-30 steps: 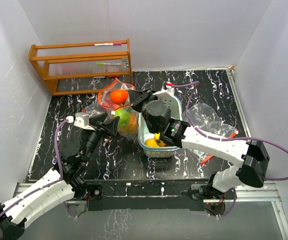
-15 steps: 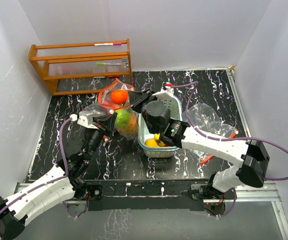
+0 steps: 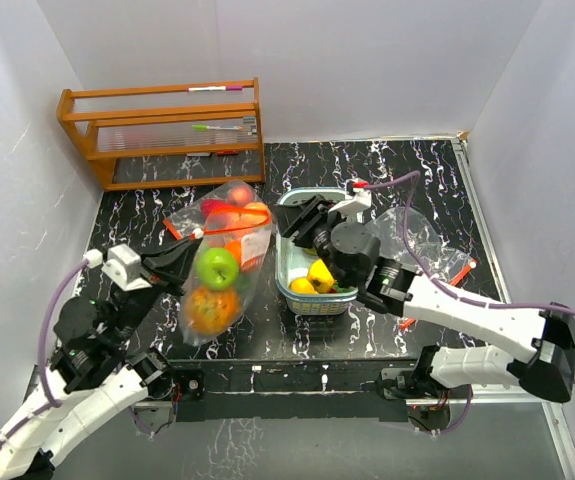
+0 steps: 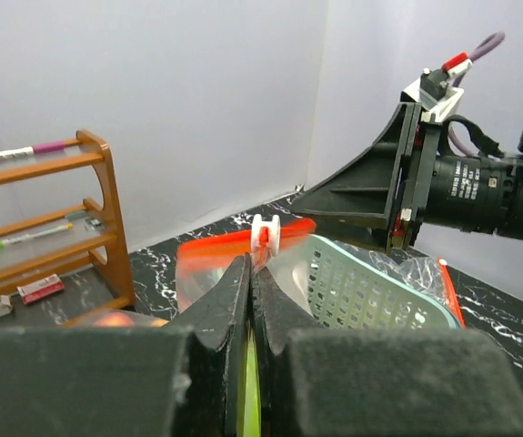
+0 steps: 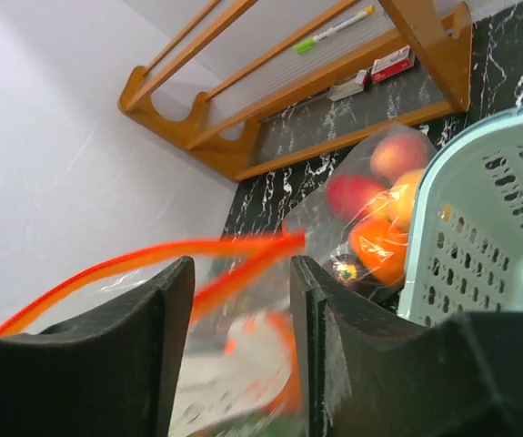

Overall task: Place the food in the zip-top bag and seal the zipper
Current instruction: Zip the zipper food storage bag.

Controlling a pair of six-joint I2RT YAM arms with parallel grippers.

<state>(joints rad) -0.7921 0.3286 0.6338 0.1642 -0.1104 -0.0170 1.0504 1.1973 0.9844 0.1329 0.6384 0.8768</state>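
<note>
Black marbled tabletop, white walls on 3 sides, wooden rack at the far side.

1. Left gripper: jaws closed on the red zipper strip of the zip-top bag. The white slider sits just beyond its fingertips. The bag trails ahead of this gripper and to its right. Whether the bag is lifted off the table cannot be told.

2. Right gripper: jaws apart, gripping nothing. The blurred zipper strip crosses just past its fingertips. Contact cannot be told.

3. Food, bagged: green apple, orange fruit, red and pink fruits.

4. Food, not bagged: 2 yellow fruits in the teal basket, beneath the right wrist and behind its fingertips.

5. Spare clear bag, to the right arm's right.

Handling note: loading looks unfinished, so the mouth likely needs spreading before any sealing.
- Keep the left pinch firm, but off the slider.
- Close the right jaws squarely on the opposite lip, then part the lips gently.
- The fruit's weight could drag the film from a shallow grip, so keep the bag low.
</note>
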